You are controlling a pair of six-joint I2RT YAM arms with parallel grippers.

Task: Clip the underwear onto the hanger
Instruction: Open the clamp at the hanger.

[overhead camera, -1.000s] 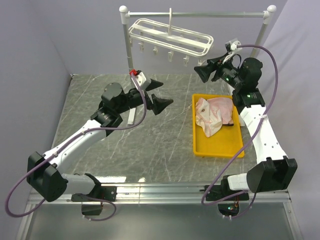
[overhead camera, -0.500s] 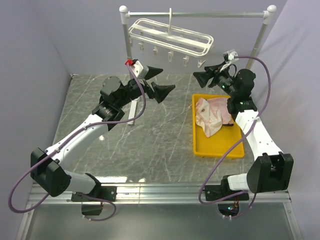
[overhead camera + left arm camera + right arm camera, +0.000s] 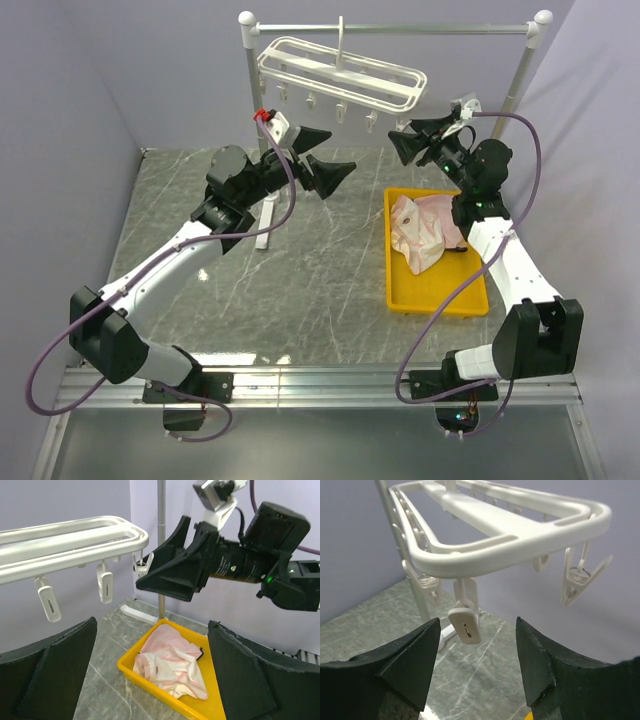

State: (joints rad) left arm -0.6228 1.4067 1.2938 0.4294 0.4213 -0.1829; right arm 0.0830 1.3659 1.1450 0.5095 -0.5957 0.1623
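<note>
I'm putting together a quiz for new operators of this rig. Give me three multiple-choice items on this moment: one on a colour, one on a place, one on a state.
1. What colour is the hanger?
A white; B black; C red.

2. Where does the underwear lie?
A clipped to the hanger; B in the yellow tray; C out of view.

3. How is the left gripper?
A shut, empty; B shut on the underwear; C open, holding nothing.

Key:
1 A, its plastic bars are white.
2 B, the pink heap sits inside the tray's walls.
3 C, its fingers stand wide apart with nothing between them.
</note>
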